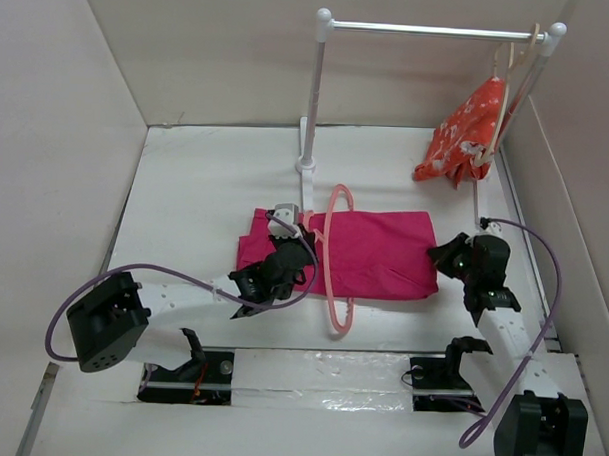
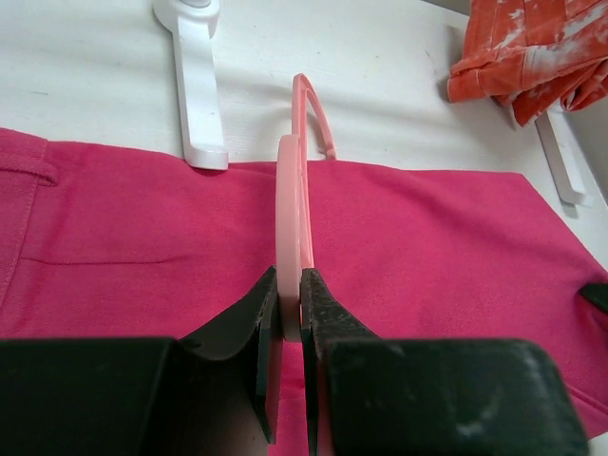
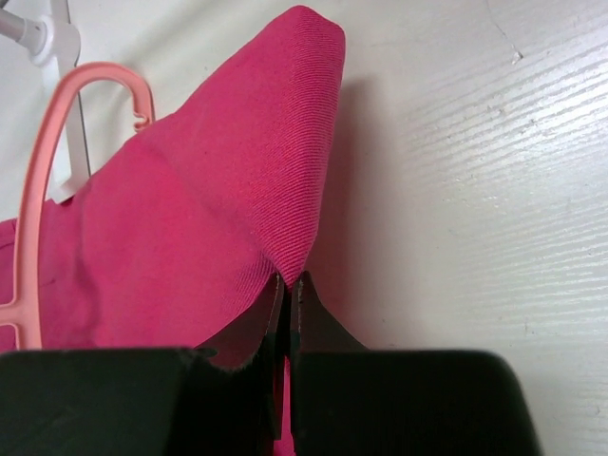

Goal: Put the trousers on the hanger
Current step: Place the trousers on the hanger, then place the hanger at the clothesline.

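The magenta-pink trousers (image 1: 374, 252) lie folded flat in the middle of the table. The salmon-pink hanger (image 1: 332, 259) stands across them, its hook toward my left gripper. My left gripper (image 1: 286, 269) is shut on the hanger; in the left wrist view the hanger (image 2: 289, 237) sits edge-on between the pads, over the trousers (image 2: 427, 237). My right gripper (image 1: 454, 255) is at the trousers' right edge and is shut on that fabric edge; in the right wrist view the trousers (image 3: 218, 199) rise from the closed jaws and the hanger (image 3: 57, 133) shows at left.
A white clothes rack (image 1: 314, 98) stands at the back, its foot (image 2: 199, 85) just beyond the trousers. An orange-red flowered garment (image 1: 463, 133) hangs on a cream hanger at the rack's right end. Walls close in left, back and right.
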Controlling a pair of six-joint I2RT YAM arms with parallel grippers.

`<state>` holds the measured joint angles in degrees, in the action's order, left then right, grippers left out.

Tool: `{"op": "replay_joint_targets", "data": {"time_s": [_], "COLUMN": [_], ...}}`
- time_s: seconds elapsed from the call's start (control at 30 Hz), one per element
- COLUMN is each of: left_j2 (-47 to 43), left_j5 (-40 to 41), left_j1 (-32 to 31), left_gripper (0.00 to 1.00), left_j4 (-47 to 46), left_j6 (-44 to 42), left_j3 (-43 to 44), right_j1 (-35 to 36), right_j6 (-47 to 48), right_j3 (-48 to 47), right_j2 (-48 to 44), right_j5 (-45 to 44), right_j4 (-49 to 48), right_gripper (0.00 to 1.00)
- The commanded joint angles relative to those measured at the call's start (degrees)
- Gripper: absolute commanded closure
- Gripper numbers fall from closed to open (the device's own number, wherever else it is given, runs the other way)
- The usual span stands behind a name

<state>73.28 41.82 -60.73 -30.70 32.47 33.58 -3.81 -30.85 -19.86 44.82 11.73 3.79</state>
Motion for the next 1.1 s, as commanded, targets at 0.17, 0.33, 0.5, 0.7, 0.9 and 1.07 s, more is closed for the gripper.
{"op": "replay_joint_targets", "data": {"time_s": [0.17, 0.33, 0.5, 0.7, 0.9, 1.07], "left_j2": [-1.4, -2.8, -2.6, -1.7, 2.4, 4.9], "left_j5": [3.4, 1.7, 1.8, 2.3, 2.5, 1.9], "left_j1": [1.1, -0.9, -3.3, -6.1, -7.8, -7.8], "left_gripper": [1.00, 1.00, 1.00, 1.00, 1.00, 1.00], "left_j4": [2.8, 2.6, 3.2, 3.4, 3.7, 3.5], "left_j6": [-8.0, -8.9, -9.5, -12.3, -14.8, -14.0], "left_j3": [6.0, 9.7, 15.5, 21.0, 27.8, 29.7], "right_j1": [-0.7, -0.7, -0.7, 4.3, 20.4, 36.7], "right_j6": [0.4, 0.2, 2.0, 5.5, -0.3, -11.7], "right_j3": [0.1, 0.5, -3.3, -9.1, -9.1, -6.8], "right_j2": [0.7, 0.4, -3.2, -8.8, -11.2, -8.5], "right_j5": [-1.0, 1.1, 1.5, 3.9, 2.9, -2.5], "right_j4": [-5.4, -7.1, -1.4, 6.5, 4.9, -7.5], "right_gripper": [1.00, 1.00, 0.92, 0.24, 0.20, 0.20]}}
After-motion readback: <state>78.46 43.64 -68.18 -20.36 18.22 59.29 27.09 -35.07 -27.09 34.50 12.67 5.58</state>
